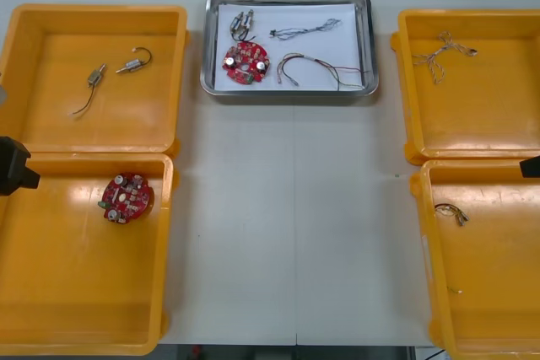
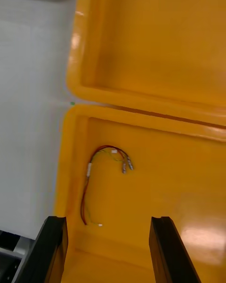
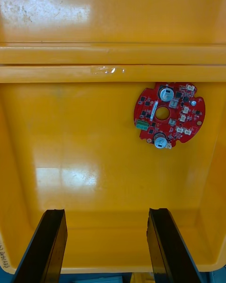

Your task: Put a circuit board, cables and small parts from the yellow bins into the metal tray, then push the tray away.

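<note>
the metal tray sits at the far middle of the table, white inside. in it you have a round red circuit board, small metal parts just beyond the board, a twisted cable to the right of those parts, and a red and yellow cable by the tray's near right corner

your left pincer is released, its black fingers wide apart with nothing between them, over the near left bin, the yellow one left of the tray and closer to the robot. a second circuit board lies flat on that bin's floor, beyond the fingers and clear of them. the far left bin, just beside the tray, holds two wired metal parts

your right pincer is also released and empty, over the near right bin, right of the tray and closer to the robot. a curled red and yellow cable lies on its floor by the wall on the tray's side, untouched. the far right bin, just beside the tray, holds a pale twisted cable
</note>
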You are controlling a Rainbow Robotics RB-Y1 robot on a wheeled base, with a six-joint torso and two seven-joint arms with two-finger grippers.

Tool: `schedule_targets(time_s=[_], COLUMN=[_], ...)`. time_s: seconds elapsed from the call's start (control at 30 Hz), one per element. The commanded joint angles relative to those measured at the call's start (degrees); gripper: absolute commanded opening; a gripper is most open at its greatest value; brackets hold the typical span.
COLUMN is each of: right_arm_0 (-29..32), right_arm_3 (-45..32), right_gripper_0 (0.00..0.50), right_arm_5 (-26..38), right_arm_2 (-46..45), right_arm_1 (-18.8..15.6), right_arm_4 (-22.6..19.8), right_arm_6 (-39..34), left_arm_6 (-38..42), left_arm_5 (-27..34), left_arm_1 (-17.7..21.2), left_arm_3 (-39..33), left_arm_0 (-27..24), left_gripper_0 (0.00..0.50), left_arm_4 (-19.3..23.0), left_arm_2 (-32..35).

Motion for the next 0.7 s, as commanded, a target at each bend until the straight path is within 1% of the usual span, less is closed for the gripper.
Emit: schedule_targets(time_s=[0.03, 0.07, 0.13, 0.23, 0.37, 0.43, 0.53, 0.7], right_arm_0=[3.88, 4.23, 5.82, 7.75, 8.63, 8.63, 8.63, 8.54], right_arm_3=[-0.31, -0.31, -0.13, 1.45, 4.96, 7.07, 7.6, 6.11], right_gripper_0=[0.5, 0.5, 0.5, 0.5, 0.5, 0.5, 0.5, 0.5], right_arm_5=[0.18, 0.18, 0.18, 0.18, 0.18, 0.18, 0.18, 0.18], right_arm_2=[-3.41, -3.59, -4.12, -5.26, -6.49, -7.1, -7.37, -7.9], right_arm_1=[-2.08, -2.08, -2.08, -2.08, -2.08, -2.08, -2.08, -1.99], right_arm_4=[5.05, 5.58, 8.04, 9.62, 8.66, 7.43, 6.99, 6.2], right_arm_6=[0.85, 1.03, 1.73, 2.08, 2.26, 2.43, 2.96, 3.31], left_arm_6=[-3.78, -3.78, -3.78, -3.78, -3.78, -3.78, -3.78, -3.78], left_arm_5=[0.33, 0.33, 0.33, 0.33, 0.33, 0.33, 0.33, 0.33], left_arm_1=[0.49, 0.49, 0.49, 0.49, 0.49, 0.49, 0.49, 0.49], left_arm_3=[-1.31, -1.31, -1.31, -1.31, -1.31, -1.31, -1.31, -1.31], left_arm_0=[0.65, 0.65, 0.65, 0.65, 0.65, 0.65, 0.65, 0.65], left_gripper_0=[0.5, 0.5, 0.5, 0.5, 0.5, 0.5, 0.5, 0.5], left_arm_4=[-0.49, -0.49, -0.49, -0.49, -0.49, -0.49, -0.49, -0.49], left_arm_2=[1.82, 1.82, 1.82, 1.82, 1.82, 1.82, 1.82, 1.82])
